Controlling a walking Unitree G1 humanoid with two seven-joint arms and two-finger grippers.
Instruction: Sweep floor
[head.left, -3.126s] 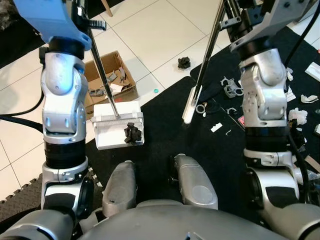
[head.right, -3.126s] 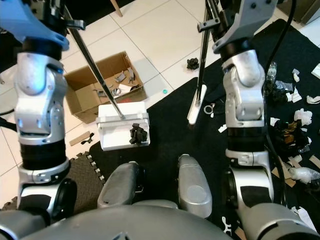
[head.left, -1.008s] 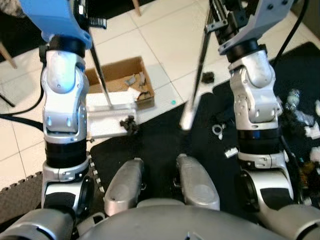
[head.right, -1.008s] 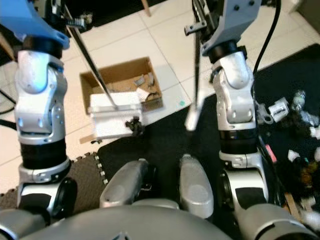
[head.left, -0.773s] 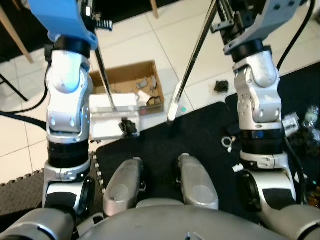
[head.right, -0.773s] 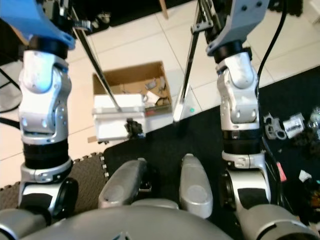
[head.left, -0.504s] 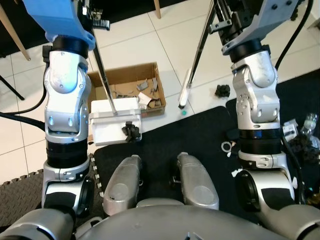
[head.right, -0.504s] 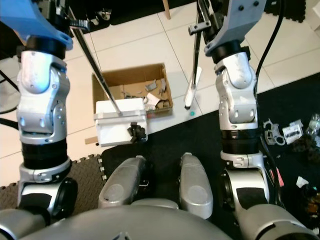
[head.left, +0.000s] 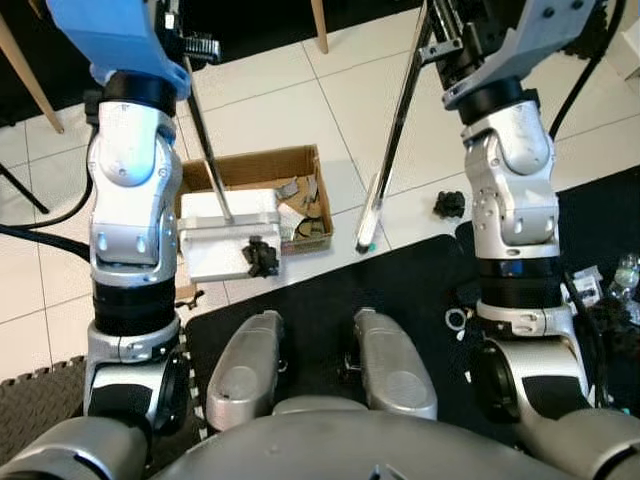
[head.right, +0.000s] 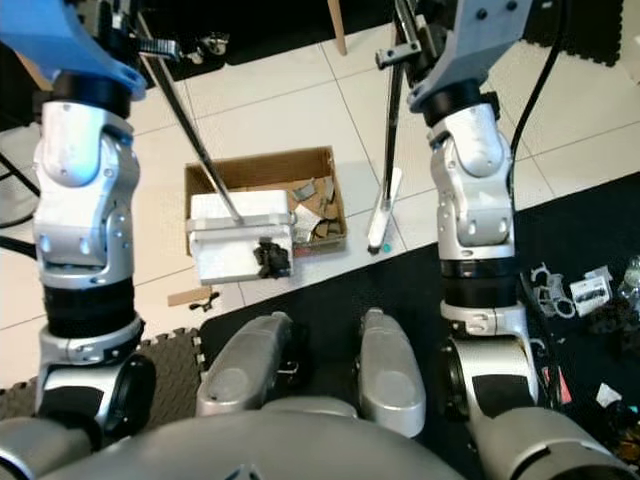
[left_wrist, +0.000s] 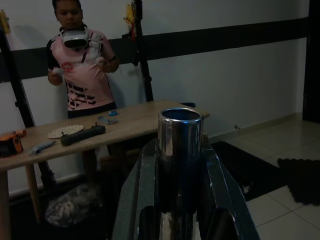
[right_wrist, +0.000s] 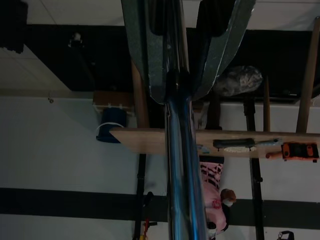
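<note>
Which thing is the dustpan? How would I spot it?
Find the brown cardboard box on the pale tiled floor, by the robot's left arm. The dustpan is the flat white tray at its near edge, on a slanting metal pole, carrying a black clump of rubbish.

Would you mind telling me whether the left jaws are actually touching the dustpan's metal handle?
Touching. In the left wrist view the left gripper has its jaws pressed against both sides of the shiny handle tube, with no gap showing.
</note>
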